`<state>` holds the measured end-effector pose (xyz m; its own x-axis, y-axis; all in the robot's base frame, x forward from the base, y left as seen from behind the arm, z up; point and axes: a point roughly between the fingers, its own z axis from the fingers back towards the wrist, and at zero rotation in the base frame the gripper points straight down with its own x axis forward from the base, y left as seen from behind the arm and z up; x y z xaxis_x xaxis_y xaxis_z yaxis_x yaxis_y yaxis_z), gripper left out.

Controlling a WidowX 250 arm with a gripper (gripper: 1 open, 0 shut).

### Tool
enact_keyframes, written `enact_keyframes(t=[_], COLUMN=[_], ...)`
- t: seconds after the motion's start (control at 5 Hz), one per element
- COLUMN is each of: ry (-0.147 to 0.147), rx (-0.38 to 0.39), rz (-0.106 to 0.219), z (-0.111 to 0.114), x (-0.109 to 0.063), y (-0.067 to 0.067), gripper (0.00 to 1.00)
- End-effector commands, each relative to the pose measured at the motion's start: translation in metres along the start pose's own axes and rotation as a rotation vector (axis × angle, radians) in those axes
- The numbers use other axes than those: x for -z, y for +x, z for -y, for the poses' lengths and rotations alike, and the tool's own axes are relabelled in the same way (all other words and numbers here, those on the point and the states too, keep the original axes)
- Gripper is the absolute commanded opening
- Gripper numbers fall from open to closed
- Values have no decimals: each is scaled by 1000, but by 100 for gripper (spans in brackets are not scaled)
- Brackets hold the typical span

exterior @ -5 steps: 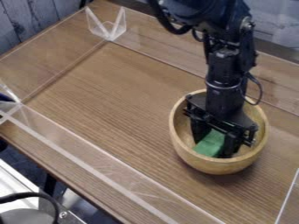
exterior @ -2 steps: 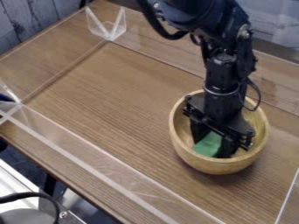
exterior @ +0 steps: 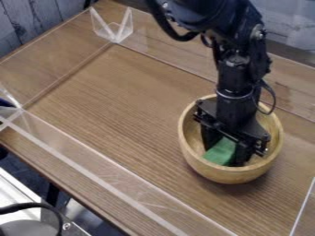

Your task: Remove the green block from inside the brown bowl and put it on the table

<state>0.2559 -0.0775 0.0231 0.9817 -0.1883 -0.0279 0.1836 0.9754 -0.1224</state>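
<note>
The wood-grain table (exterior: 105, 101) has low clear walls, with blue-grey panelling beyond its far corner. The bowl (exterior: 196, 159) sits on it. The black claw (exterior: 231, 138) reaches down into the bowl, over the green block (exterior: 222, 150) lying inside; whether its fingers grip the block, I cannot tell.

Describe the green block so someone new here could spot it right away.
On the brown table, near the right side, sits a round tan bowl. Inside it, partly hidden by the black arm, lies the block, the only bright green thing there.
</note>
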Motion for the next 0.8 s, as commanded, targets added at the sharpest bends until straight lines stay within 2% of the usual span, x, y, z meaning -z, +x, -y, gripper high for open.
enact_keyframes(t=[0.0,0.2,0.4,0.6], ry=[13,23,44,65], rx=[-39,-69,-58,-57], rz=[-9,-19,-32,11], z=[0,2,4,2], x=[0,-5,-16,-36], y=[6,10,5,7], gripper=[0,0,0,0])
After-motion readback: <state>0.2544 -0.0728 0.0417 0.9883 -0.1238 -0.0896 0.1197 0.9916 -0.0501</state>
